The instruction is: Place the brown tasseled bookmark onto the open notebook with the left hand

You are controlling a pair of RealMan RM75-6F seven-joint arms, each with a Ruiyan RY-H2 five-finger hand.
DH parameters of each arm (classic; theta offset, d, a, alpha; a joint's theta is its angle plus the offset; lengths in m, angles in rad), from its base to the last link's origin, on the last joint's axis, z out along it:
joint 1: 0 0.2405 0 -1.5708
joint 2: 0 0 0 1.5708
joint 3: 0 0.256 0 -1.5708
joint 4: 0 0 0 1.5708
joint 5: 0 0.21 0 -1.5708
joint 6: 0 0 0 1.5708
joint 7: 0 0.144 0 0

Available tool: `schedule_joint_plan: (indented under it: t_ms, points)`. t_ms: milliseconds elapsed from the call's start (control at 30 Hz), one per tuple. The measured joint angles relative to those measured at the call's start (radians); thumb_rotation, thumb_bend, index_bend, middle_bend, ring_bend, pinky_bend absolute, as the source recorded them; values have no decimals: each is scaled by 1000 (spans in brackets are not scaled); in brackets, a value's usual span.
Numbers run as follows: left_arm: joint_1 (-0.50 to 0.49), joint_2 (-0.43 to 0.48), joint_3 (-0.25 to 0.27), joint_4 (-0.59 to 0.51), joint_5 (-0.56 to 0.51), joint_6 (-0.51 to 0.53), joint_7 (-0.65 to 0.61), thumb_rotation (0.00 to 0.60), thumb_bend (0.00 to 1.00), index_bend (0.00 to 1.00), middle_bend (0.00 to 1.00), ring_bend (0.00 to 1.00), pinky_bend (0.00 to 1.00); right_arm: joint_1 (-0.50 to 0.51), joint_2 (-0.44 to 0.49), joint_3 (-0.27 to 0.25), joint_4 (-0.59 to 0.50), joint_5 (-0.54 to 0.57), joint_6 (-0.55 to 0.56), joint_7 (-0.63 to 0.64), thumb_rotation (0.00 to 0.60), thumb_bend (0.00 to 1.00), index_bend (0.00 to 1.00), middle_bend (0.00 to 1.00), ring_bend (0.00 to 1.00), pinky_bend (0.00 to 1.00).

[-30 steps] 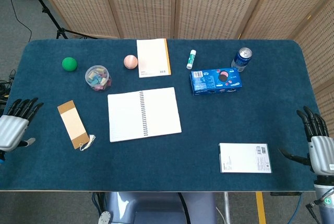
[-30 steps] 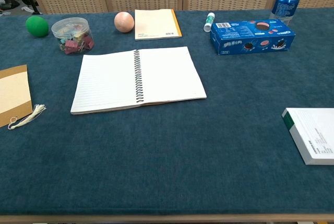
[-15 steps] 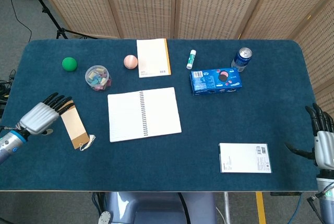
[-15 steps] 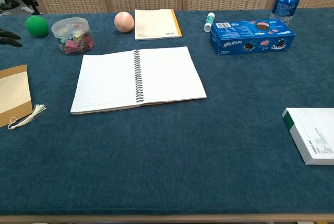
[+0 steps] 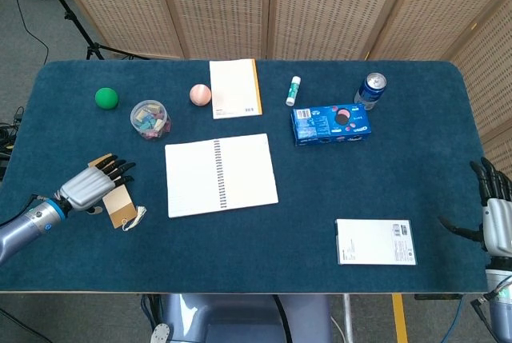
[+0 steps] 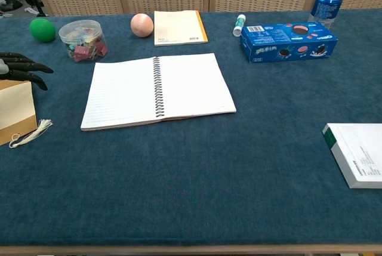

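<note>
The brown bookmark [image 5: 120, 204] with a cream tassel [image 5: 138, 217] lies flat on the blue table, left of the open spiral notebook [image 5: 220, 173]. My left hand [image 5: 91, 184] hovers over the bookmark's far end with fingers stretched out, holding nothing. In the chest view its dark fingertips [image 6: 28, 72] show at the left edge above the bookmark [image 6: 15, 111], with the tassel [image 6: 33, 132] near the notebook [image 6: 156, 89]. My right hand [image 5: 496, 217] is at the table's right edge, fingers apart and empty.
Behind the notebook are a green ball [image 5: 106, 97], a clear tub of clips [image 5: 150, 119], a peach ball [image 5: 200, 94], a closed orange-edged notepad [image 5: 234, 88], a glue stick [image 5: 294, 90], a blue cookie box [image 5: 332, 123] and a can [image 5: 370, 89]. A white booklet [image 5: 375, 241] lies front right.
My left hand has travelled right from the table's left edge and now sits over the bookmark's upper end. The right hand has drifted slightly down and right.
</note>
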Motion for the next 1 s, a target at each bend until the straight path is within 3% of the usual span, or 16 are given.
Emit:
schedule_joint_plan:
  t_ms: [467,1000]
  points:
    - [8,-55,37,58,-22,17,-58,600,61,229,0,0,0,-2,6,3,-8,3,-11,4,600,0,0,0,0,0]
    - [21,-82,57,96,-50,45,-80,600,211,396,0,0,0,-4,8,-2,-13,-8,-16,6,600,0,0,0,0,0]
